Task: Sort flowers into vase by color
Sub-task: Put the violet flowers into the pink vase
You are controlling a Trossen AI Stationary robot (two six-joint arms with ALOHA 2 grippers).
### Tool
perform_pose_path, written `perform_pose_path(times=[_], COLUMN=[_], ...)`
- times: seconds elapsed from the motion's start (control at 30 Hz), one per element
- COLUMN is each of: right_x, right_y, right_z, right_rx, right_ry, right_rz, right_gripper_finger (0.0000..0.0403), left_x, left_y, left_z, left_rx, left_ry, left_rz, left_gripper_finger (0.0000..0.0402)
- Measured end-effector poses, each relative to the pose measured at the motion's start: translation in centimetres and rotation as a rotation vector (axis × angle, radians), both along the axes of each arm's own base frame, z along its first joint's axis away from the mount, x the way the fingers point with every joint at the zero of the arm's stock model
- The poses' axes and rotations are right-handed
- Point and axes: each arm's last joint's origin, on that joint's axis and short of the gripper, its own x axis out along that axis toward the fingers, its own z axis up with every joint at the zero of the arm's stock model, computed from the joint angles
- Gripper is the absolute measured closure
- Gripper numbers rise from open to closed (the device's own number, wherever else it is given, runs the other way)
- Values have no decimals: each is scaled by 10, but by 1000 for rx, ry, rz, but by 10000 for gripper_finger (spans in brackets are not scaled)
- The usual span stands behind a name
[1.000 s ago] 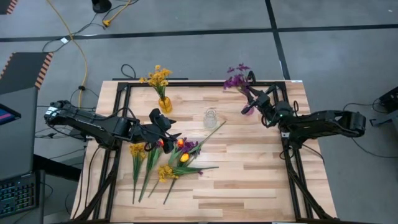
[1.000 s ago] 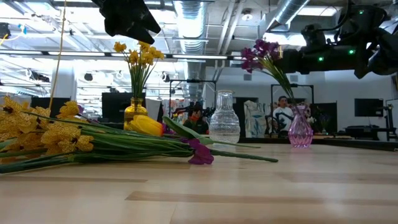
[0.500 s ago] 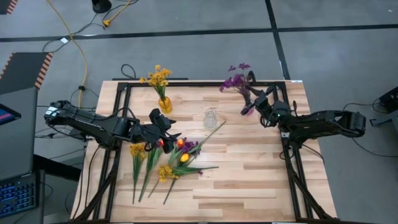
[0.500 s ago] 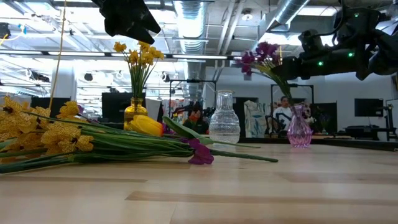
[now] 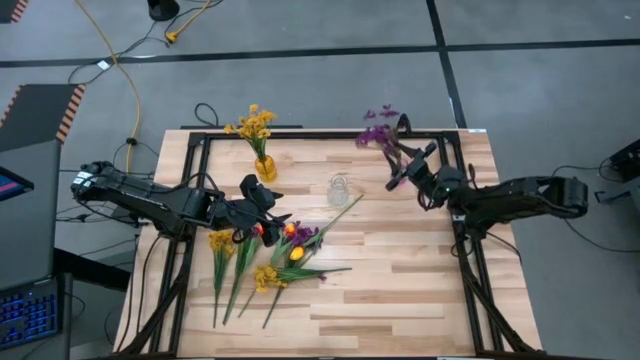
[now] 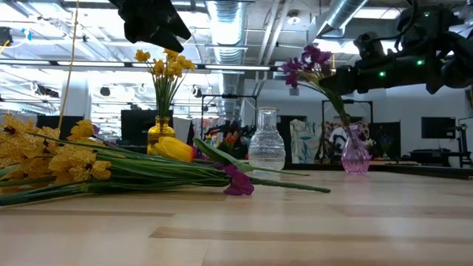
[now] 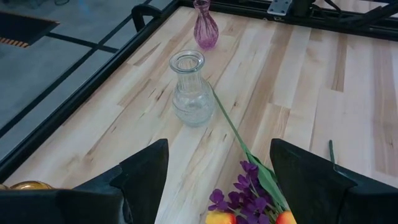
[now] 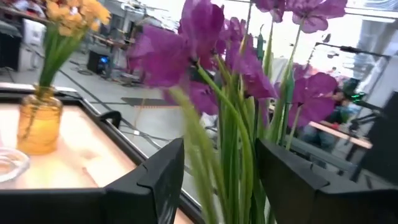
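High view: pale planked wooden table (image 5: 400, 260) on grey floor, loose fluffy yellow, purple and tulip flowers (image 5: 275, 255) heaped beneath the spread-jawed left gripper (image 5: 262, 222), ribbed clear glass vase (image 5: 339, 188) mid-table, right gripper (image 5: 412, 170) spread around purple blooms (image 5: 378, 130) standing in the pink vase (image 6: 355, 154).

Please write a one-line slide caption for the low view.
Purple flowers lean in the purple vase beside the open right gripper.
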Motion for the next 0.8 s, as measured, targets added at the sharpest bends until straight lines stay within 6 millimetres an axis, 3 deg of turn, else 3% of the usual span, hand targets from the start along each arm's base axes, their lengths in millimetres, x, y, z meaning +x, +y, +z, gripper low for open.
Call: perform_pose_path(times=[0.37, 0.8], right_x=[1, 2], right_y=[15, 29], right_z=[-1, -1], right_rx=[-14, 17], right_ry=[73, 73], right_rz=[-217, -291], right_gripper_finger=[177, 177], left_x=[0, 0], left_y=[0, 0], left_z=[0, 0], left_rx=[0, 0], left_ry=[0, 0], left_rz=[0, 0], left_gripper_finger=[132, 132])
